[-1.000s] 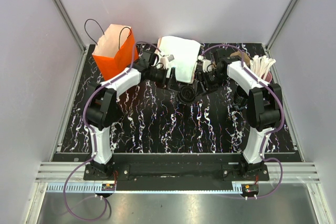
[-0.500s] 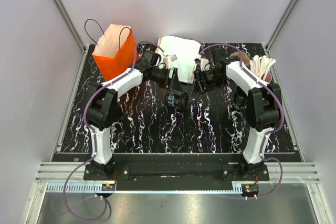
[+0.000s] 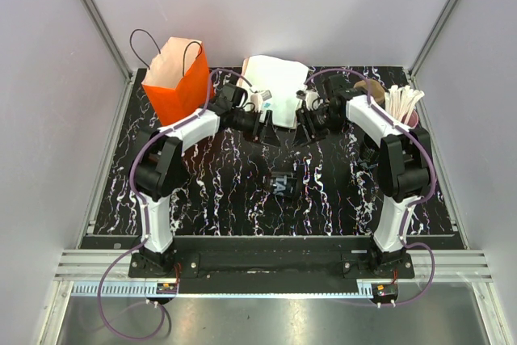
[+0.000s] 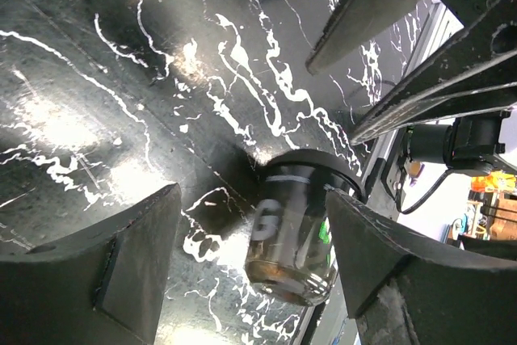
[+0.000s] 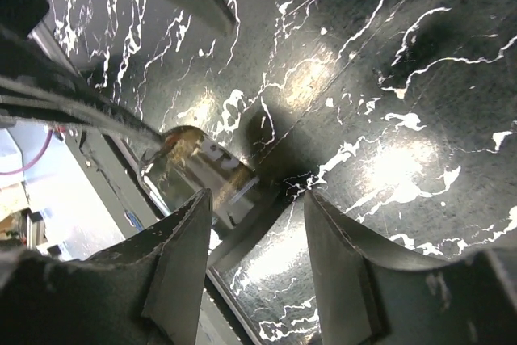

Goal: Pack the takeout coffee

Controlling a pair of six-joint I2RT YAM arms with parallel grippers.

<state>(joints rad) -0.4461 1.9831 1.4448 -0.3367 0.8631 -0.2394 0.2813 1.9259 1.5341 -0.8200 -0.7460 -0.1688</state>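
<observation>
Takeout coffee (image 3: 283,185) lies on its side on the desk (image 3: 218,199), on the near side of the left gripper (image 3: 266,130) and right gripper (image 3: 303,128), about equally close to both. The left wrist view shows that gripper spread apart and empty, with the cup beyond it. The right wrist view shows the same.

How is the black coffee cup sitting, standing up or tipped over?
Tipped over. The takeout coffee cup lies on its side on the black marbled table, its printed side facing up.
</observation>
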